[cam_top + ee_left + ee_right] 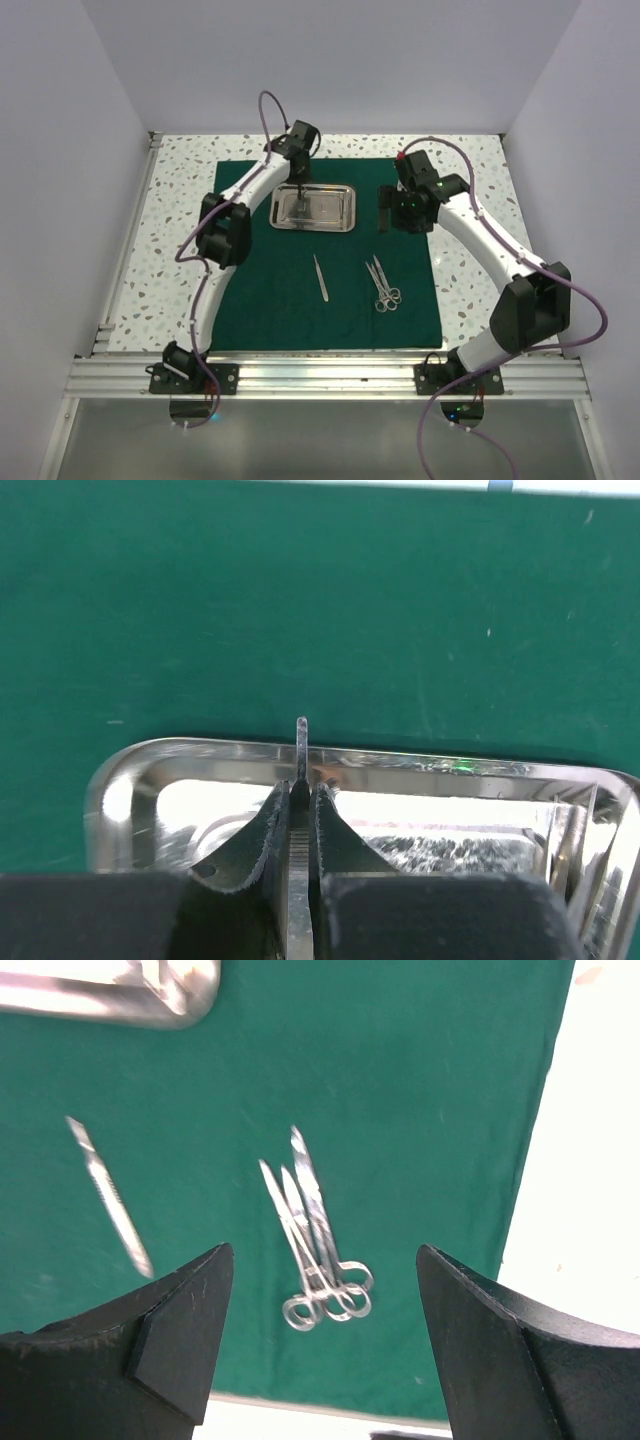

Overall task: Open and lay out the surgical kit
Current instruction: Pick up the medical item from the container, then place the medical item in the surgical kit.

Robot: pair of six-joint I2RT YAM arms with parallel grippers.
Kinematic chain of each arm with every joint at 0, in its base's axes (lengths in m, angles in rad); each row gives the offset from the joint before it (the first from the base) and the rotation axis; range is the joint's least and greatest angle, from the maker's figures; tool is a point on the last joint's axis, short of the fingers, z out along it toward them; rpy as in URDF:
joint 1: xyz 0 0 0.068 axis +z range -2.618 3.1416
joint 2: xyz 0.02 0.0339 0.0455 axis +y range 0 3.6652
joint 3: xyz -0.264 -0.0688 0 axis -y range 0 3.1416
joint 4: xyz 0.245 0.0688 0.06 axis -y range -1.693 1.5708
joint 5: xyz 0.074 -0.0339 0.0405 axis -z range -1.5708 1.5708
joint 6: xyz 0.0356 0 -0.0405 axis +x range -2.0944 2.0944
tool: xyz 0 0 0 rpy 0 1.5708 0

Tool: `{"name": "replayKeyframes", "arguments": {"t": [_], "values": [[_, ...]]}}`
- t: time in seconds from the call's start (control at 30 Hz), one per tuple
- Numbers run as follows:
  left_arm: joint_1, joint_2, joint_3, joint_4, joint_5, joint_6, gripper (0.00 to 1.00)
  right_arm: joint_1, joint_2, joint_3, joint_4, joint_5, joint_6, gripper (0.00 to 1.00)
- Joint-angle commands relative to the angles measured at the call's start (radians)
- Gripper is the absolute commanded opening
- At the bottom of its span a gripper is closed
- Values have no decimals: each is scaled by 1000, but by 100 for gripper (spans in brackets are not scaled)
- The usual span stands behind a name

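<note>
From high behind the near edge, we look down on the whole table. Our left wrist view sits close over the steel tray. The right looks from higher at the scissors and the tray's corner.

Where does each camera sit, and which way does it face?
Top external: above and behind both arms, which show whole, looking down on the green cloth.
Left wrist: looks past the left gripper, shut on a slim steel instrument, onto the tray.
Right wrist: looks down through the open right gripper at the ring-handled instruments.
Shared: the tray, in all three.
</note>
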Motion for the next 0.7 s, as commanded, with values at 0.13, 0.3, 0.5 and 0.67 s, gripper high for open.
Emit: {"name": "replayKeyframes", "arguments": {"t": [0.13, 0.3, 0.5, 0.67], "values": [[-3, -288, -87, -6, 30, -57, 0, -5, 52, 134, -13, -66, -15, 78], [-55, -455, -249, -14, 39, -125, 0, -5, 60, 140, -21, -68, -18, 77], [-145, -661, -641, 34, 24, -247, 0, -5, 43, 106, -32, -55, -21, 77], [-225, -715, -810, 97, 90, -294, 0, -3, 22, 48, -33, -60, -13, 77]]}}
